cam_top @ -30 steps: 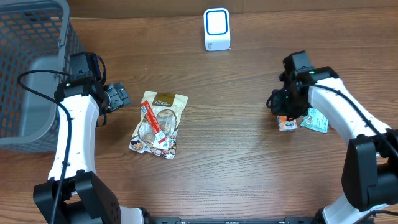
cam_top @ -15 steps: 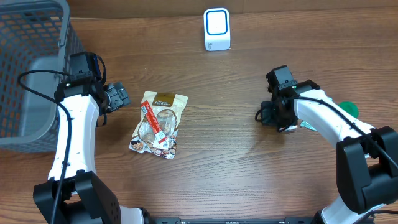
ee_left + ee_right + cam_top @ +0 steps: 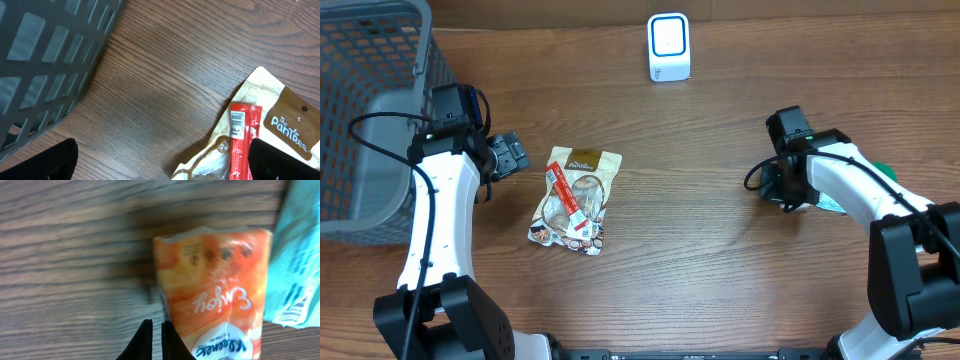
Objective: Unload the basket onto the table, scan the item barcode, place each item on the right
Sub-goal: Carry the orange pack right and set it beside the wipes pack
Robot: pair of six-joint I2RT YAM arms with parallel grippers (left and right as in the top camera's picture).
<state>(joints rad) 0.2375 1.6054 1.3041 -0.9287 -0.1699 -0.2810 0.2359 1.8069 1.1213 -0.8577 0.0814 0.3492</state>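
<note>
The right fingers [image 3: 149,345], pressed together, are meeting the edge of the orange packet [image 3: 215,290], which is lying on the desk well right of the scanner [image 3: 669,47]. Whether they are nipping its wrapper cannot be told. The left fingers [image 3: 510,155] are hovering spread wide, probably keeping clear of the pickup.

The table [image 3: 720,280] is matt grained wood, the orange packet [image 3: 215,295] glossy, the basket [image 3: 360,60] plastic
</note>
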